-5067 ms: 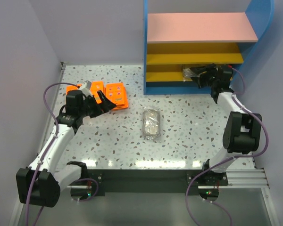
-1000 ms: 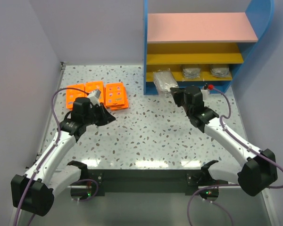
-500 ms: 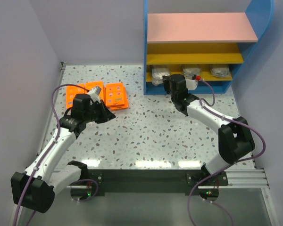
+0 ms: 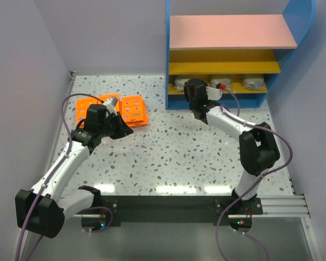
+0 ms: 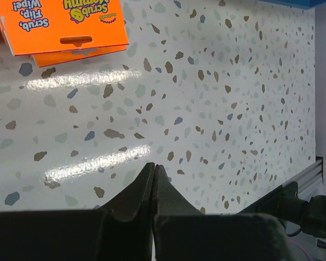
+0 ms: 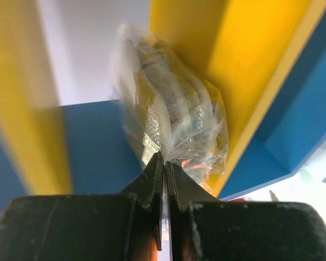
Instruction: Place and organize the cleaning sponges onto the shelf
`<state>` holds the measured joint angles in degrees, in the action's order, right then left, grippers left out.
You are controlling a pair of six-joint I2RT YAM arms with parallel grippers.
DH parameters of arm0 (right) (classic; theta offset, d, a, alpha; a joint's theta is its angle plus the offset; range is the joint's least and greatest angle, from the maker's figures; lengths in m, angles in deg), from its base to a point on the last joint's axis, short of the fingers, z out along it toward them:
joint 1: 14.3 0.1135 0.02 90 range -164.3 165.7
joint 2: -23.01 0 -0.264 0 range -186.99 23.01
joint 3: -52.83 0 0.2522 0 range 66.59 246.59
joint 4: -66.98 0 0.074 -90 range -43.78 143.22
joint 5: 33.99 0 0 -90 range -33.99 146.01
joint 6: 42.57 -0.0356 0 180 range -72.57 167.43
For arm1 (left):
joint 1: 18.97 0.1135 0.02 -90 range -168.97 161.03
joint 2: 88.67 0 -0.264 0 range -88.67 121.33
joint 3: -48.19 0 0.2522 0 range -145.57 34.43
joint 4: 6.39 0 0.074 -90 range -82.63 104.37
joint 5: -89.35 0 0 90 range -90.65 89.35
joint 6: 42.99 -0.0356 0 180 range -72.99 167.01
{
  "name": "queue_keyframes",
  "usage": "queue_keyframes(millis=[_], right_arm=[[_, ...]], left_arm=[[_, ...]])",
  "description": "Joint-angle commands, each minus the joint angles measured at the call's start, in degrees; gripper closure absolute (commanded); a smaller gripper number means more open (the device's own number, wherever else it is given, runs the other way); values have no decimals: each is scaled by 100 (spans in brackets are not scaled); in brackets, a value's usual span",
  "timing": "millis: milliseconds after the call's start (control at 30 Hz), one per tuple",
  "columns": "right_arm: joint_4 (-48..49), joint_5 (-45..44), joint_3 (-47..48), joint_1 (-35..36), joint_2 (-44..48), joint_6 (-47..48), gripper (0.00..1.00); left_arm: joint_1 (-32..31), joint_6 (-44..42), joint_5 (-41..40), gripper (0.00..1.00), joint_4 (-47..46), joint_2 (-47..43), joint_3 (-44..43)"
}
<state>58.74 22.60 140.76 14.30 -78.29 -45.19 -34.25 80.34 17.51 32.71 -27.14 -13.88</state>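
My right gripper [image 4: 186,87] reaches into the left end of the shelf's [image 4: 228,31] lower yellow board [image 4: 234,89]. It is shut on the clear wrap of a grey-beige sponge [image 6: 174,114], pinched at the fingertips of the right gripper [image 6: 164,157] against the yellow board [image 6: 250,60]. Seen from above, this sponge [image 4: 179,83] lies beside two more wrapped sponges [image 4: 218,81] [image 4: 254,82]. Orange sponge packs [image 4: 134,110] lie at the table's left. My left gripper [image 4: 128,130] hovers just in front of them, shut and empty. The left wrist view shows the left gripper [image 5: 154,166] over speckled table, with the orange packs [image 5: 70,22] at top left.
Further orange packs [image 4: 86,109] lie close to the left wall. The blue shelf side [image 4: 168,60] stands just left of my right gripper. A black rail [image 4: 168,209] runs along the near table edge.
My right arm has carried the wrapped sponge from in front of the shelf up onto the left end of the lower board. My left arm has edged slightly away from the orange packs.
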Motion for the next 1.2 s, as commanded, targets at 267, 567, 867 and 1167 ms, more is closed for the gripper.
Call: queue_keyframes(millis=[267,567,867,1167], right_arm=[[151,167,159,40,-66,-143,63],[379,300,-1000,23,1400,296,29],[-689,2643,-2134,5,2913,1870,23],[193,3464,-2628,1532,1976,1888,26]], left_arm=[[8,-36,-49,100,-153,87,-310],[8,17,-75,100,-223,-80,-205],[43,60,-523,100,-144,-247,-99],[281,324,-1349,100,199,-809,-143]])
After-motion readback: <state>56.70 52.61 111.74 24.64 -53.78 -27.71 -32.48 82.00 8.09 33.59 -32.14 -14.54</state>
